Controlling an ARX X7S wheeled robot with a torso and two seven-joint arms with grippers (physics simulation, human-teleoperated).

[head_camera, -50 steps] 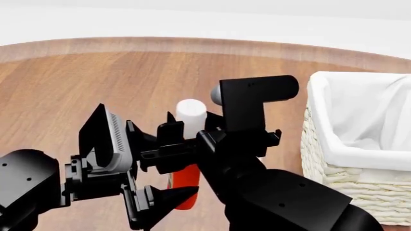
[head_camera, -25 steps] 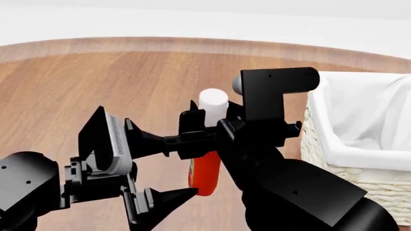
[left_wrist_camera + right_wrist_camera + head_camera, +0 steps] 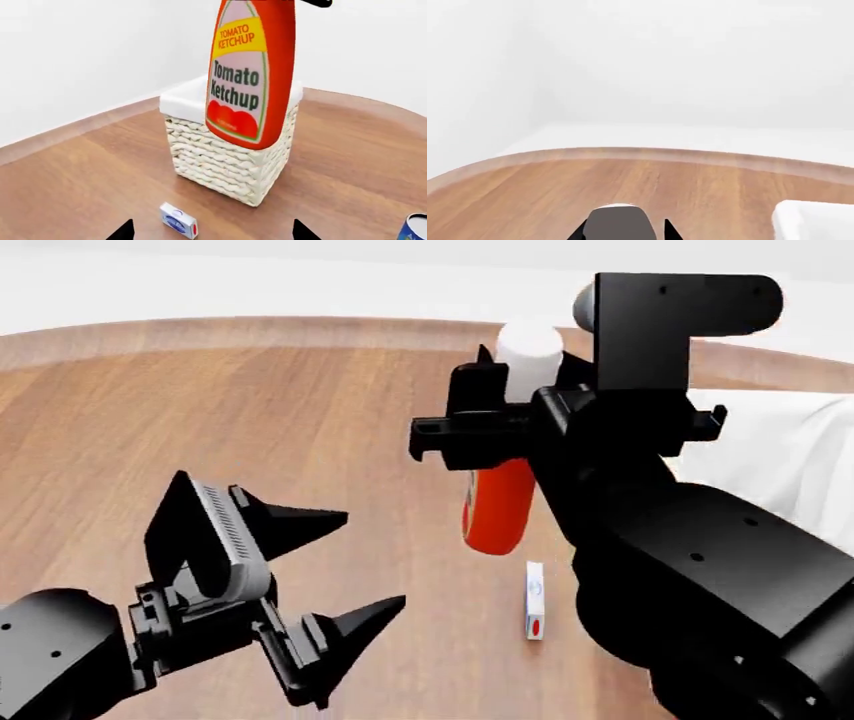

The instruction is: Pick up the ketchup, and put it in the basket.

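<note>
Nearest you, your left gripper sits low with its jaws spread and nothing between them; parked there, it stays out of the carrying arm's way. Just beyond, a small white box lies flat on the table, with a blue can off to one side. Above them, your right gripper is clamped around the ketchup just under its white cap, so the bottle hangs cap-up, clear of the table and a little tilted. Holding it high by the neck should let its base pass over the rim. Farther right, the basket waits, largely hidden behind your right arm in the head view; the bottle is near it, not yet over the liner, I judge.
</note>
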